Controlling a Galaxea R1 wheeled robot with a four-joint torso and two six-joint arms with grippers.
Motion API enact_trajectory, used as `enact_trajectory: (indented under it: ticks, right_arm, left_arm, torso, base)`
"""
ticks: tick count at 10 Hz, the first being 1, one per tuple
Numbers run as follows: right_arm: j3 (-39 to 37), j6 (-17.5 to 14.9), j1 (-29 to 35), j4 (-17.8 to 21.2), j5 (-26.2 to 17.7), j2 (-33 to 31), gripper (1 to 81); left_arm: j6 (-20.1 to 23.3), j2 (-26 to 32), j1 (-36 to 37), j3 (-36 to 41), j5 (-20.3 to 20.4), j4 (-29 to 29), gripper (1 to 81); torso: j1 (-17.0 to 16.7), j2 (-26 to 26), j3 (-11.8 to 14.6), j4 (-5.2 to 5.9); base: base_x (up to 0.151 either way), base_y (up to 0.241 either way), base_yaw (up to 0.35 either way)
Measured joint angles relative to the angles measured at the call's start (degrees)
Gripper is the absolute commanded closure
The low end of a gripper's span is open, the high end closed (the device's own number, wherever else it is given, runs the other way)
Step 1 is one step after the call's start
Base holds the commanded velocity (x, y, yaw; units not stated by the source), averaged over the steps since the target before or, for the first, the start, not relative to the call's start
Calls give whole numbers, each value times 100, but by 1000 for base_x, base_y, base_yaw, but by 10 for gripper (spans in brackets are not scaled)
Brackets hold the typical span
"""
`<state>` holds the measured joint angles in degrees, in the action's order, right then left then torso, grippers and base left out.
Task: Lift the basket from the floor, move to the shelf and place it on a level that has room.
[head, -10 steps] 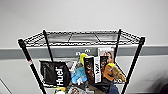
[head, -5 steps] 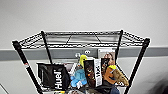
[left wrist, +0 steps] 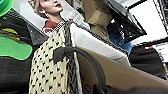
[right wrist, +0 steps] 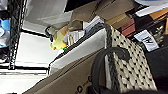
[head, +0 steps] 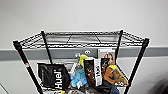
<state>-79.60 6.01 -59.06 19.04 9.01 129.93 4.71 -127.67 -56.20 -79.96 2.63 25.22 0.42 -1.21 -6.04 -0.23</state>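
A: Item one, the shelf (head: 82,62)?
B: Black wire rack against a grey wall. Top level (head: 81,38): bare wire grid. Tier below: crowded, with a black Huel bag (head: 53,76), a blue toy (head: 79,78), a yellow plush (head: 113,73).

A: Item two, the basket (left wrist: 53,67)?
B: Cream weave, dark braided rim, close to both wrist cameras, a black loop handle (right wrist: 105,60) at each end. It sits beside the cluttered tier, a picture box (left wrist: 50,15) just behind it. A brown board lies inside.

A: Fingers?
B: Cannot tell; probably at the handles, but they are too dark to read.
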Motion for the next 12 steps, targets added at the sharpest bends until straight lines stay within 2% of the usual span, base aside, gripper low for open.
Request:
enact_trajectory:
  ticks: [6, 8, 12]
  right_arm:
    - [1095, -17, 20, -41, 24, -711, 811]
    - [1459, -21, 66, -85, 105, -931, 811]
    - [2148, -20, 424, -122, 143, -1367, 811]
  left_arm:
    - [107, 577, 22, 1114, 48, -133, 811]
    - [107, 846, 89, 1517, 213, -196, 811]
    - [99, 1359, 466, 2233, 260, -243, 811]
  torso:
    - [0, 0, 0, 0]
    - [0, 0, 0, 0]
    - [0, -2, 0, 0]
  base:
    - [0, 0, 0]
    - [0, 0, 0]
    - [0, 0, 0]
